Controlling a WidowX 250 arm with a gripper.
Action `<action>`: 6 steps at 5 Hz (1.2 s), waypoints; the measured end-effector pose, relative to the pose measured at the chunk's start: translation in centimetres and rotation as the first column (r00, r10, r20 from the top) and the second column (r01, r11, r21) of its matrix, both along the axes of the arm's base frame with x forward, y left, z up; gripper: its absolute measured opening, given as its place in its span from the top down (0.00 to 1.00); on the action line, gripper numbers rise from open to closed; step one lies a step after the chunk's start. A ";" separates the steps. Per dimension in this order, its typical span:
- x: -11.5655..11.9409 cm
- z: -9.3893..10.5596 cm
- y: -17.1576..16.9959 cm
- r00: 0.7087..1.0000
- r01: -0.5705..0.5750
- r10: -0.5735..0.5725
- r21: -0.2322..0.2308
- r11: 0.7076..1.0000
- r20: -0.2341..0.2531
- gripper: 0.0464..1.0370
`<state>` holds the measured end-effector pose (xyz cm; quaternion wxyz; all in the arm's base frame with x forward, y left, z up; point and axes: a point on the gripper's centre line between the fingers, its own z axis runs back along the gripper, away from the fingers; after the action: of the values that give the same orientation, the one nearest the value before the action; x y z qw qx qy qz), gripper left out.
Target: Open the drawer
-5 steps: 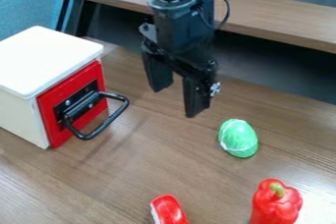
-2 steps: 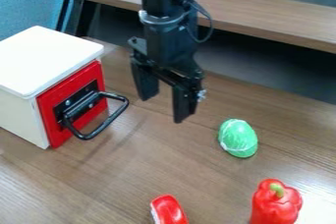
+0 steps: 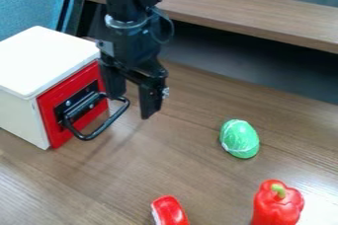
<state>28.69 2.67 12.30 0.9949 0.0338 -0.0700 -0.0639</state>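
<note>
Black gripper (image 3: 134, 105), fingers parted, beside black handle (image 3: 99, 128) on red drawer front (image 3: 56, 100) of white box (image 3: 43, 56); green egg-shaped object (image 3: 239, 139) and red pepper (image 3: 277, 204) on wood table (image 3: 198, 179)

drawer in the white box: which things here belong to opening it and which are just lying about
Belongs to the job:
- black handle
- red drawer front
- white box
- robot's hand

Just lying about:
- green egg-shaped object with white lines
- red bell pepper
- red-and-white object at the bottom edge
</note>
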 end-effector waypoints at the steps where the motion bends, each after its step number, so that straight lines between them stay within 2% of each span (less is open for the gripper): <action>1: -0.3 -0.6 2.0 0.999 -0.039 0.039 0.028 0.999 0.002 0.04; 2: -0.5 -1.6 3.5 0.997 -0.078 0.077 0.056 0.995 0.028 0.04; 6: 0.5 -5.3 5.5 0.991 -0.125 0.122 0.053 0.991 0.056 0.04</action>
<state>29.15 8.19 6.99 0.9934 0.0679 -0.0919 -0.0033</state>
